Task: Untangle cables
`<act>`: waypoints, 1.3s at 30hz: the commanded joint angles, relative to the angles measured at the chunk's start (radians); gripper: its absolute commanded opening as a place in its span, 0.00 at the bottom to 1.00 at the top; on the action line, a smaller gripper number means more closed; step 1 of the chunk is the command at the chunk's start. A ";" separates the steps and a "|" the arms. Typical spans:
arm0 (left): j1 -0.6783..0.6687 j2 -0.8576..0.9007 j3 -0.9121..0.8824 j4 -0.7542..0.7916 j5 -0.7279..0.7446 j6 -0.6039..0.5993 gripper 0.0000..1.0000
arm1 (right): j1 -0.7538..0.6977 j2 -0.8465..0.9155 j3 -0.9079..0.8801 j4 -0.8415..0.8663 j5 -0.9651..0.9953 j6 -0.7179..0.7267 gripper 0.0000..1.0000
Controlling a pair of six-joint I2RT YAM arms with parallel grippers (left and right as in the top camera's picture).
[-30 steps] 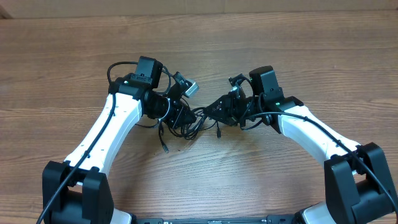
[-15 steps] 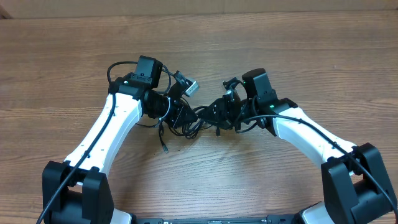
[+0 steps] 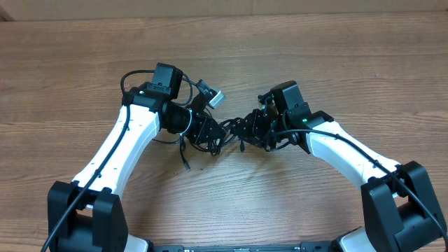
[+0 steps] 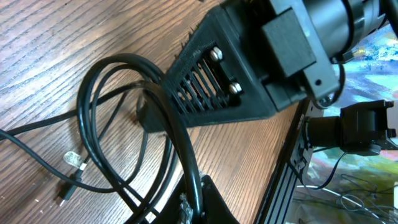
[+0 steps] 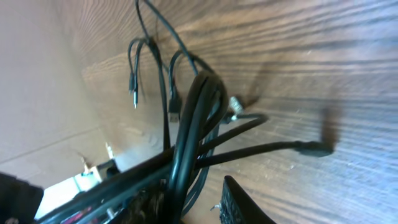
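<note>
The cables (image 3: 225, 133) are thin black cords in a tangle on the wooden table, between my two grippers. My left gripper (image 3: 205, 130) is shut on one black cord (image 4: 194, 186), which rises from looped cords (image 4: 106, 118) on the table. My right gripper (image 3: 250, 129) is at the right side of the tangle, part open around a bundle of cords (image 5: 189, 149) that runs between its fingers. Several plug ends (image 5: 174, 112) fan out beyond it. A loose cord end (image 3: 185, 166) lies in front of the left arm.
The right gripper's black body (image 4: 217, 68) fills the upper part of the left wrist view, close to the left jaws. A silvery-tipped plug (image 4: 73, 160) lies on the wood. A grey-tipped camera (image 3: 213, 97) sticks up beside the left wrist. The table's back edge (image 3: 224, 15) is far off.
My right gripper has moved down, lower over the cords. The left arm has stayed put.
</note>
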 commanded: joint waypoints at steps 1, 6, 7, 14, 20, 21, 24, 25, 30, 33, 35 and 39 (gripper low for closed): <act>-0.005 -0.015 0.022 -0.003 0.046 0.011 0.04 | 0.001 -0.012 0.003 0.016 0.067 -0.014 0.27; -0.005 -0.015 0.022 -0.002 0.046 -0.002 0.04 | 0.001 -0.012 0.003 0.079 -0.024 -0.021 0.27; -0.005 -0.015 0.022 0.001 0.046 -0.005 0.04 | 0.001 -0.012 0.003 0.080 -0.030 -0.011 0.27; -0.006 -0.015 0.022 0.018 0.046 -0.012 0.04 | 0.017 -0.012 0.002 0.059 0.034 0.117 0.27; -0.006 -0.015 0.022 0.020 0.046 -0.012 0.04 | 0.053 -0.012 0.002 0.063 0.108 0.199 0.28; -0.006 -0.015 0.022 0.020 0.046 -0.012 0.04 | 0.059 -0.012 0.002 0.064 0.125 0.214 0.28; -0.006 -0.015 0.022 0.020 0.046 -0.012 0.05 | 0.086 -0.012 0.002 0.083 0.193 0.244 0.28; -0.006 -0.015 0.022 0.020 0.046 -0.012 0.04 | 0.097 -0.012 0.002 0.098 0.219 0.249 0.28; -0.006 -0.015 0.022 0.020 0.046 -0.012 0.05 | 0.131 -0.012 0.002 0.161 0.253 0.268 0.27; -0.006 -0.015 0.022 0.020 0.046 -0.012 0.04 | 0.143 -0.012 0.002 0.167 0.275 0.267 0.14; -0.006 -0.015 0.022 0.020 0.046 -0.012 0.04 | 0.142 -0.012 0.002 0.159 0.278 0.262 0.10; -0.005 -0.015 0.022 0.020 0.026 -0.012 0.04 | 0.139 -0.012 0.002 0.137 0.268 0.249 0.04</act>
